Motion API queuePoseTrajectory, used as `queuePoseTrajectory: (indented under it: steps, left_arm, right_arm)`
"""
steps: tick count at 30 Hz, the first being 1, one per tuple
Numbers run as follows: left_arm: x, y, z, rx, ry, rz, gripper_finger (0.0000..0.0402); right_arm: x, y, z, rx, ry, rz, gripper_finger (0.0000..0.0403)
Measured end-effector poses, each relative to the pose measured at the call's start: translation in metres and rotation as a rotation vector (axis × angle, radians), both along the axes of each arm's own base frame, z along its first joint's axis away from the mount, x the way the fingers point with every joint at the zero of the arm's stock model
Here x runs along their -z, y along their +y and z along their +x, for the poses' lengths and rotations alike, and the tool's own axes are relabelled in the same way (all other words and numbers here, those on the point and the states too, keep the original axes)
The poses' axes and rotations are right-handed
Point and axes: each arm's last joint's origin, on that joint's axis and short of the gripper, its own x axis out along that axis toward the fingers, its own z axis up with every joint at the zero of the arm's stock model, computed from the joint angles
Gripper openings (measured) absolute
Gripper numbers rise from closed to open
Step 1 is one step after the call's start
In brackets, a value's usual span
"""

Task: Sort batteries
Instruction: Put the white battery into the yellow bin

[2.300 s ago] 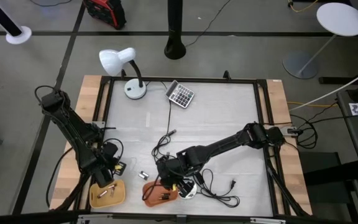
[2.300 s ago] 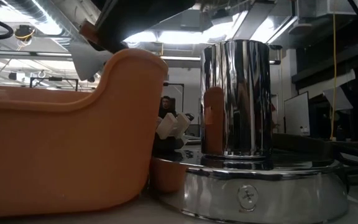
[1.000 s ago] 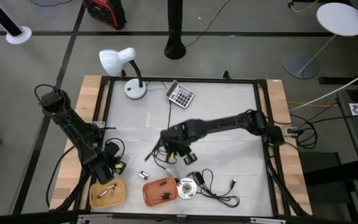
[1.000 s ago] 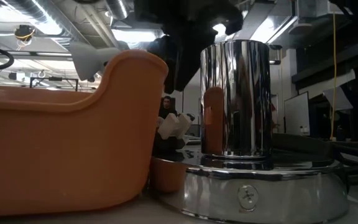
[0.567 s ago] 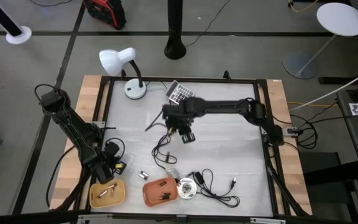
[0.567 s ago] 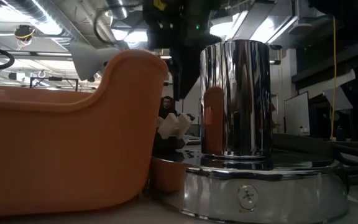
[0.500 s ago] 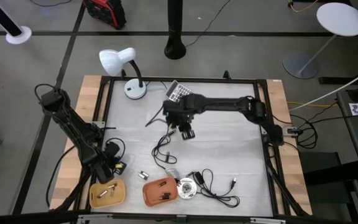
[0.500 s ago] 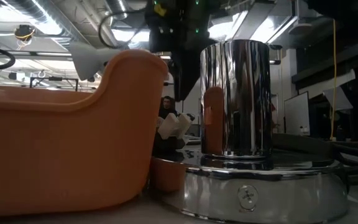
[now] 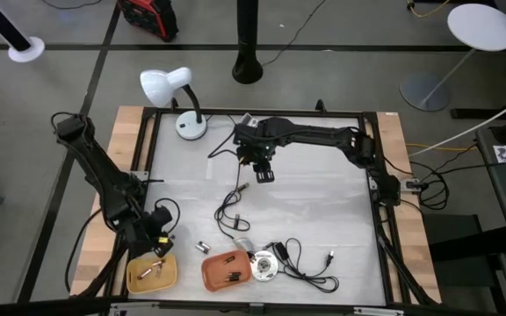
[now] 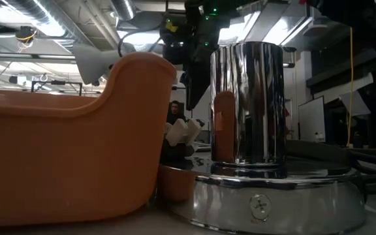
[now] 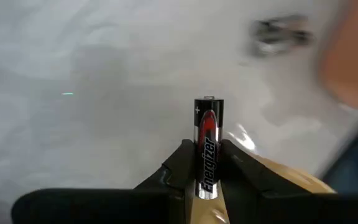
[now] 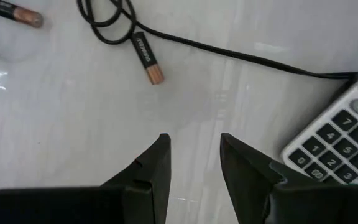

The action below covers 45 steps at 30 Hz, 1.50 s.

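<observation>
Sorting station, mid-task. Left gripper (image 11: 207, 163): closed on one thin black-and-silver battery (image 11: 206, 146), held upright between the fingers at the near left of the surface (image 9: 323, 184), above the far edge of the yellow tray (image 9: 152, 274); it is positioned slightly nearer the tray than a second ago, so a drop is judged imminent. Yellow tray: a few batteries are contained. Orange tray (image 9: 227, 269): several thin dark batteries are contained, more than before, since the right arm was over it two seconds ago and has since been withdrawn. Right gripper (image 12: 192, 163): open and empty, now carried to the far middle of the surface, just beside the calculator (image 12: 340, 140), above a black cable (image 12: 229, 50). Two copper-tipped batteries (image 12: 146, 59) are seen lying near the cable, unsorted; one of them is judged the right arm's next pick. Further loose batteries (image 9: 203, 247) are left between the trays. Desk lamp (image 9: 172, 92): far left, unused.
</observation>
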Motion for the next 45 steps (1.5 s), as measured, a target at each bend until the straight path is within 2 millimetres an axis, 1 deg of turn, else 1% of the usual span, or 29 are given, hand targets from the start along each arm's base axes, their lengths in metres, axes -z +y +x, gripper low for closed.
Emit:
queuePoseTrajectory:
  steps: [4,7,10,12,15,17,20,23,27,33,41,45]
  left_arm:
    - [-0.015,-0.002,0.001,0.047,-0.103,-0.111,0.0049]
    - [-0.025,-0.007,0.004,0.048,-0.176,-0.208,0.0047]
    - [-0.03,-0.016,0.009,0.042,-0.23,-0.296,0.0052]
    - [-0.029,-0.024,0.012,0.037,-0.244,-0.343,0.0054]
    - [-0.022,-0.039,0.012,0.018,-0.216,-0.41,0.0053]
    - [-0.016,-0.049,0.01,0.011,-0.142,-0.464,0.0051]
    - [-0.006,-0.058,0.004,-0.001,0.018,-0.525,0.0051]
    - [0.001,-0.062,-0.002,-0.009,0.138,-0.54,0.0057]
    - [0.003,-0.062,-0.005,-0.053,0.172,-0.536,0.006]
    - [0.005,-0.059,-0.004,-0.111,0.184,-0.513,0.0068]
    - [0.006,-0.056,0.0,-0.103,0.178,-0.488,0.0118]
    - [0.005,-0.057,0.0,-0.091,0.167,-0.501,0.0131]
  right_arm:
    - [0.0,0.001,0.0,-0.002,0.005,0.001,0.0134]
    - [0.0,0.001,-0.001,-0.004,0.014,0.012,0.0134]
    - [0.001,0.002,-0.003,-0.007,0.033,0.032,0.0134]
    - [0.001,0.002,-0.005,-0.008,0.049,0.036,0.0134]
    - [0.001,0.003,-0.007,-0.011,0.067,0.039,0.0134]
    - [0.001,0.003,-0.006,-0.025,0.064,0.035,0.0134]
    - [0.001,0.003,-0.006,-0.045,0.059,0.029,0.0134]
    - [0.001,0.003,-0.006,-0.053,0.053,0.027,0.0134]
    - [0.001,0.003,-0.005,-0.054,0.052,0.027,0.0134]
    - [0.001,0.004,-0.005,-0.065,0.041,0.076,0.0134]
    - [0.001,0.006,-0.005,-0.075,0.026,0.126,0.0134]
    - [0.001,0.006,-0.005,-0.075,0.026,0.126,0.0134]
